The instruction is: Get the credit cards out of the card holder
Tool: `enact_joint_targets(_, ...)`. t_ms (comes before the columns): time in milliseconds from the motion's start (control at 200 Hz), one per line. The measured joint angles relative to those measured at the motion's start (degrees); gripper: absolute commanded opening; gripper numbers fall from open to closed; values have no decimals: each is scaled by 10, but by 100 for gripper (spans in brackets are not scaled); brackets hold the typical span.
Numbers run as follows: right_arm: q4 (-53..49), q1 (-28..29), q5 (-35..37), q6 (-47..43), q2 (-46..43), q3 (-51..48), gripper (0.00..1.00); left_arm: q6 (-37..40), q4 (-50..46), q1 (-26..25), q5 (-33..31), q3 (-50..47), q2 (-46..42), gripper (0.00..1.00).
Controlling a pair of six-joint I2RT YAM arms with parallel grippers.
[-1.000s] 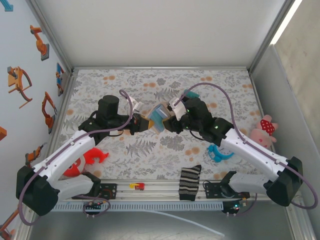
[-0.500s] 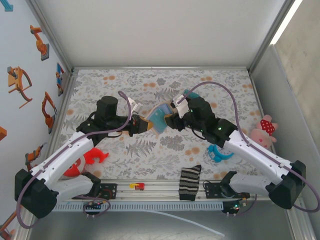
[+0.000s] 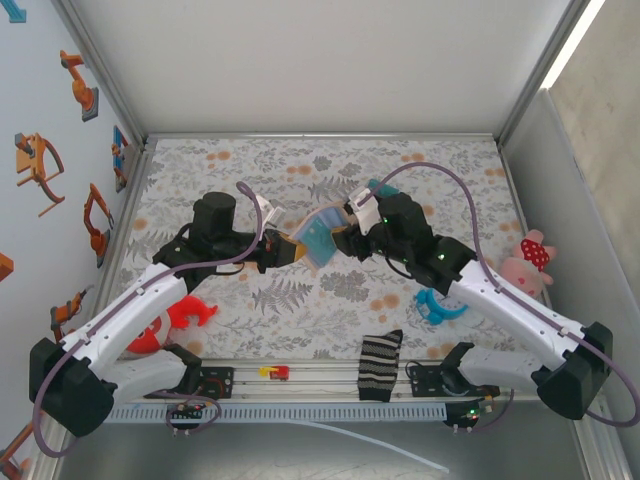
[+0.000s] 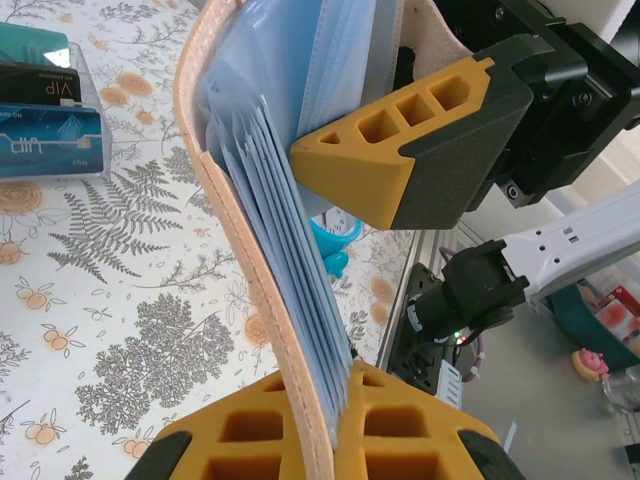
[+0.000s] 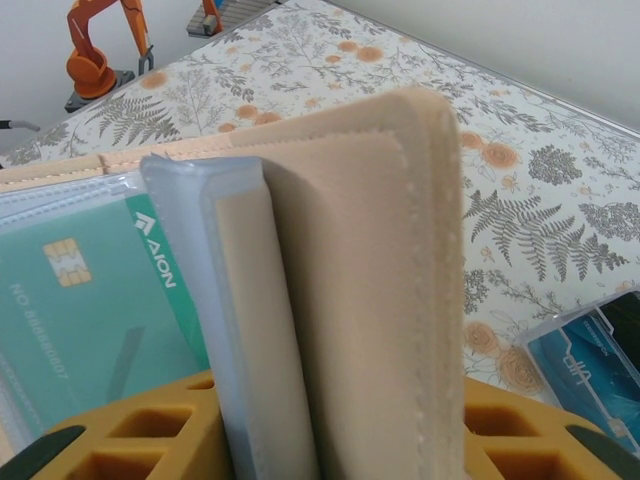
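Two grippers meet over the middle of the flower-patterned table (image 3: 300, 160), and the card holder (image 3: 318, 238) hangs between them, off the cloth, its light blue inner side turned up and toward the near side. The left gripper (image 3: 285, 250) is clamped on the holder's left edge. In the left wrist view its yellow fingers (image 4: 250, 440) pinch the tan cover (image 4: 215, 200) and the fanned stack of clear blue sleeves together. The right gripper (image 3: 345, 240) is part open around the holder's right side. In that same view one of its yellow fingers (image 4: 380, 160) presses against the sleeves from the inside. The right wrist view has the folded tan flap (image 5: 370, 280) and one clear sleeve standing upright between the right gripper's (image 5: 330, 440) two pads, but it is not closed on the card holder. A green card (image 5: 90, 290) with a gold chip, marked AION, sits inside a clear sleeve just left of that flap.

On the table beyond the holder lies a clear case (image 4: 45, 125) with teal, black and blue cards in it. At the near edge a striped sock (image 3: 380, 365) lies between the arm bases. A blue ring-shaped piece (image 3: 440, 305) is near the right arm, a red plastic piece (image 3: 180, 318) is by the left arm, and a pink plush toy (image 3: 528, 262) sits at the right wall.
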Motion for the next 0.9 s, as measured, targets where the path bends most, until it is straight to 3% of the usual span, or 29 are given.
enact_joint_targets(406, -6, -24, -9, 0, -45, 0, 42, 2, -1, 0, 0, 0, 1, 0)
enact_joint_targets(646, -22, -37, -63, -3, -39, 0, 67, 2, -5, 0, 1, 0, 8, 0)
enact_joint_targets(901, -36, -37, -93, -11, -23, 0, 74, 2, -24, 0, 3, 6, 23, 0)
